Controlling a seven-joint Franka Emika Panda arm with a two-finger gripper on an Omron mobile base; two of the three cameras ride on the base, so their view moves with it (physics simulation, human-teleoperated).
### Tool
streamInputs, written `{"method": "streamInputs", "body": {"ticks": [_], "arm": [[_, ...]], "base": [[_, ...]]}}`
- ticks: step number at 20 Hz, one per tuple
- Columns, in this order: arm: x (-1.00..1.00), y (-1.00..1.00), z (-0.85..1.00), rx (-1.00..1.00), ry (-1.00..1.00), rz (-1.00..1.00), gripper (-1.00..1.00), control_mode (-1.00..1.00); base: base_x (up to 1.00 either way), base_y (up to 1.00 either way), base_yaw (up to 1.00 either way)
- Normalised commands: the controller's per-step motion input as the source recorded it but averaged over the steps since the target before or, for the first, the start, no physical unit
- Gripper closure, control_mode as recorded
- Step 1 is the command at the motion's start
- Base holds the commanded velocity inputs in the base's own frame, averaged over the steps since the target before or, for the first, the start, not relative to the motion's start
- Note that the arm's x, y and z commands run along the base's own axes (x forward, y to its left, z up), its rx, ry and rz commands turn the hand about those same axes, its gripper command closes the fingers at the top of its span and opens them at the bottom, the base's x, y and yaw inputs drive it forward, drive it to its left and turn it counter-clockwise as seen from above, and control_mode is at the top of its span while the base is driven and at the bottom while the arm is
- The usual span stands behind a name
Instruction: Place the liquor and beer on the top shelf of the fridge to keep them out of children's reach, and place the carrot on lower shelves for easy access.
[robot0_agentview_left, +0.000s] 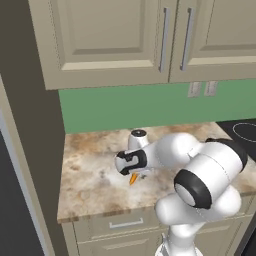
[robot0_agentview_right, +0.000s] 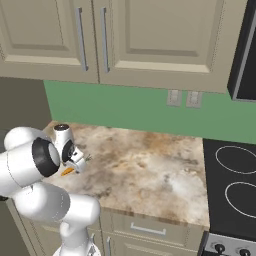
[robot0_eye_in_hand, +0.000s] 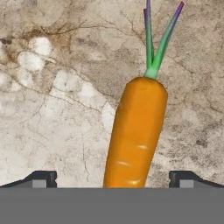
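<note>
Now, gripper (robot0_eye_in_hand: 113, 179): jaws spread wide, one tip at each side of the carrot, gripping nothing.
Carrot (robot0_eye_in_hand: 136, 131): flat on the marbled counter (robot0_eye_in_hand: 52, 109), green stem pointing to 12 o'clock in the hand view.
Wall cabinets (robot0_agentview_right: 125, 40): at 12 o'clock above the counter.

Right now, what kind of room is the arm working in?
A home kitchen, by the look of it: beige panelled cabinets over a marbled stone counter, a black stovetop alongside, and a carrot lying on the counter.
</note>
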Motion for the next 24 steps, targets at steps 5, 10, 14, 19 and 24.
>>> {"method": "streamInputs", "body": {"ticks": [5, 10, 14, 19, 24], "arm": [[0.19, 0.00, -0.36, 0.00, 0.00, 0.00, 1.00, -1.00], [0.11, 0.00, -0.39, 0.00, 0.00, 0.00, 1.00, -1.00], [0.00, 0.00, -0.29, 0.00, 0.00, 0.00, 1.00, -1.00], [-0.03, -0.09, -0.22, 0.00, -0.02, 0.00, 1.00, -1.00], [-0.12, -0.63, 0.10, 0.02, -0.05, 0.00, 1.00, -1.00]], "base": [[0.00, 0.00, 0.00], [0.00, 0.00, 0.00], [0.00, 0.00, 0.00], [0.00, 0.00, 0.00], [0.00, 0.00, 0.00]]}}
